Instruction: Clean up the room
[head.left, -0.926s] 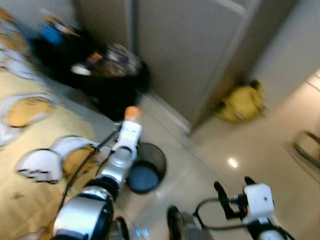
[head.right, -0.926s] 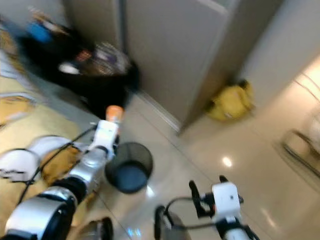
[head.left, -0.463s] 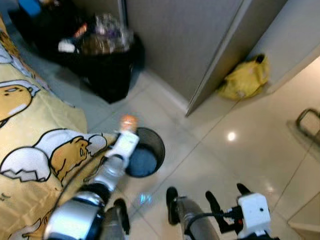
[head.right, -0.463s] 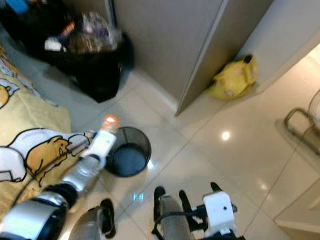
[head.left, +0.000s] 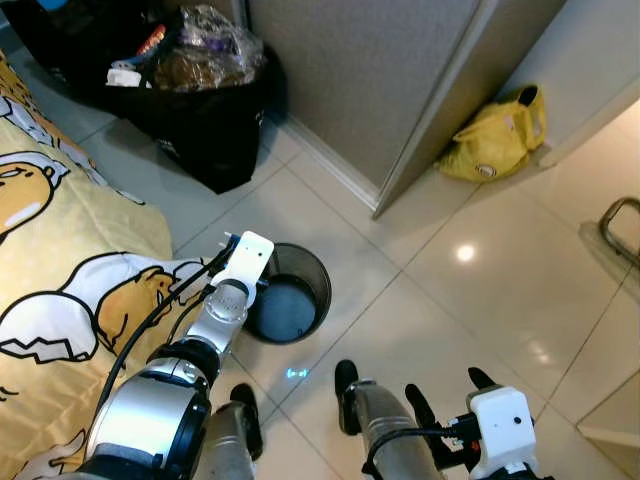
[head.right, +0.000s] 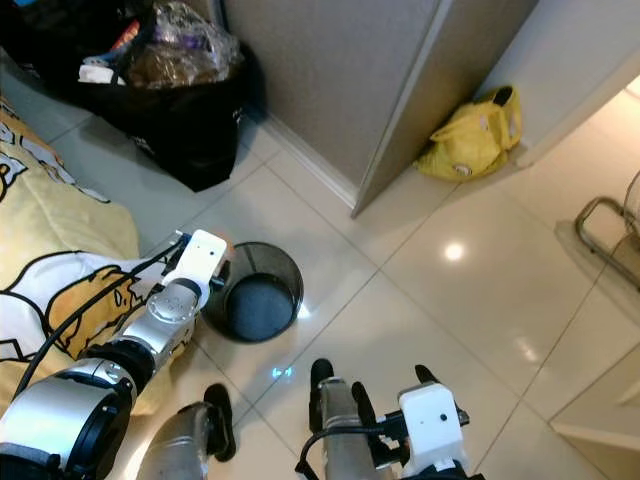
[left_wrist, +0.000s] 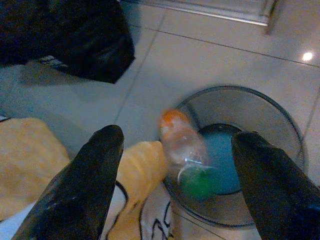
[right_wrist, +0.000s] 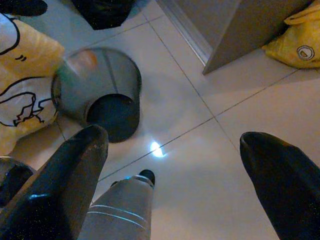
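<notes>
A round black wire-mesh bin (head.left: 312, 283) stands on the tiled floor beside the bed. My left gripper (left_wrist: 178, 135) hangs open just above the bin's rim (left_wrist: 280, 115). A clear bottle (left_wrist: 182, 145) with an orange cap and a green label, blurred, is loose in the air between the spread fingers, over the bin's edge. The right wrist view has the same bottle (right_wrist: 80, 62) as a smear at the rim of the bin (right_wrist: 112, 85). My right gripper (head.left: 447, 390) is low at my right side, open and holding nothing.
A full black rubbish bag (head.left: 200, 100) sits by the wall behind the bin. A yellow bag (head.left: 495, 140) lies at the door corner. The yellow cartoon blanket (head.left: 60, 270) hangs at my left. A metal rack leg (head.left: 620, 225) is at the right. My feet (head.left: 345, 385) are beside the bin.
The camera has tilted down towards the floor. The orange-capped bottle that stood in my left gripper has left it and is dropping at the bin; that gripper is now open.
</notes>
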